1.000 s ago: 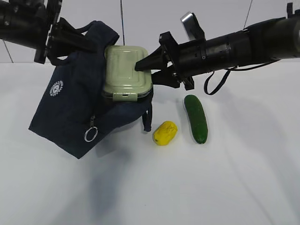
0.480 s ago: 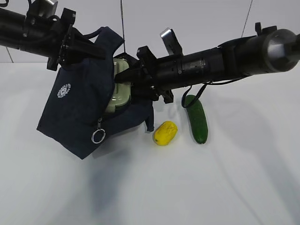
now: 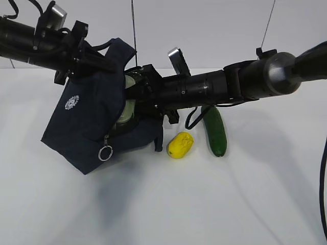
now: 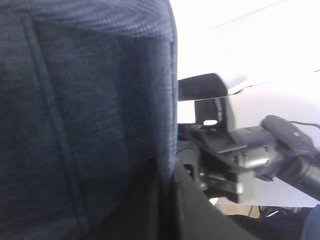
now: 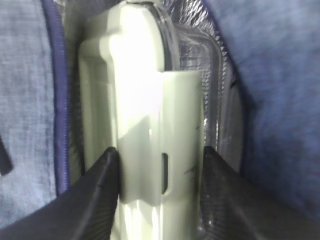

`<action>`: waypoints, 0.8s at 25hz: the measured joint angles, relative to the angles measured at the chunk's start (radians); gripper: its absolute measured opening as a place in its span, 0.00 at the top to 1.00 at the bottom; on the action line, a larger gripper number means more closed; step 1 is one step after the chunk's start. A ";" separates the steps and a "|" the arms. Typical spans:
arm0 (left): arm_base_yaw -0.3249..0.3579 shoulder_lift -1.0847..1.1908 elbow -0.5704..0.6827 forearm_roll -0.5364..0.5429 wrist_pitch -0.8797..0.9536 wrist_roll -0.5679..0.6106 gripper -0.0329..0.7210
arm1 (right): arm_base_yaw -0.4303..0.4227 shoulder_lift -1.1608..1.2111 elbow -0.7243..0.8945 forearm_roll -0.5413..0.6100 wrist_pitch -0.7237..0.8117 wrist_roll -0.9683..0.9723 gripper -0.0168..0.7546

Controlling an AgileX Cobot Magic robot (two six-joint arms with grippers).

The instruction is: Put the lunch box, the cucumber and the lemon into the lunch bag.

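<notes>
Right gripper: jaws clamped on the lunch box, one dark finger on each flat side, near the clip edge. Wrist view shows the box standing on edge, sage lid on the left, clear base on the right, with the silvery lining and blue fabric of the lunch bag around it. So the box is held inside the bag mouth.

Exterior view: right arm comes in from the upper right of the frame and reaches across to centre-left; gripper tips are buried in the bag opening. Only a sliver of the lunch box shows, pale green.

Left gripper: closed, pinching the top of the lunch bag in the upper left of the frame. Bag hangs tilted from it, lower corner touching the table. Left wrist view is mostly dark bag fabric; fingers visible as a dark blur at the bottom centre.

Zipper ring pull dangles at the bag's lower front.

Lemon on the table just right of the bag, centre frame. Cucumber just right of the lemon, partly under the right arm. Neither touched.
</notes>
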 joint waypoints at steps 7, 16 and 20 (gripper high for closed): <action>0.000 0.038 -0.004 -0.012 -0.004 0.000 0.97 | 0.000 0.004 -0.004 0.002 -0.043 -0.023 0.52; -0.002 0.049 -0.005 -0.016 -0.009 0.000 0.97 | 0.012 0.063 -0.042 0.025 -0.059 -0.029 0.52; -0.002 0.051 -0.005 -0.012 -0.012 0.000 0.97 | 0.026 0.086 -0.061 0.025 -0.061 -0.029 0.52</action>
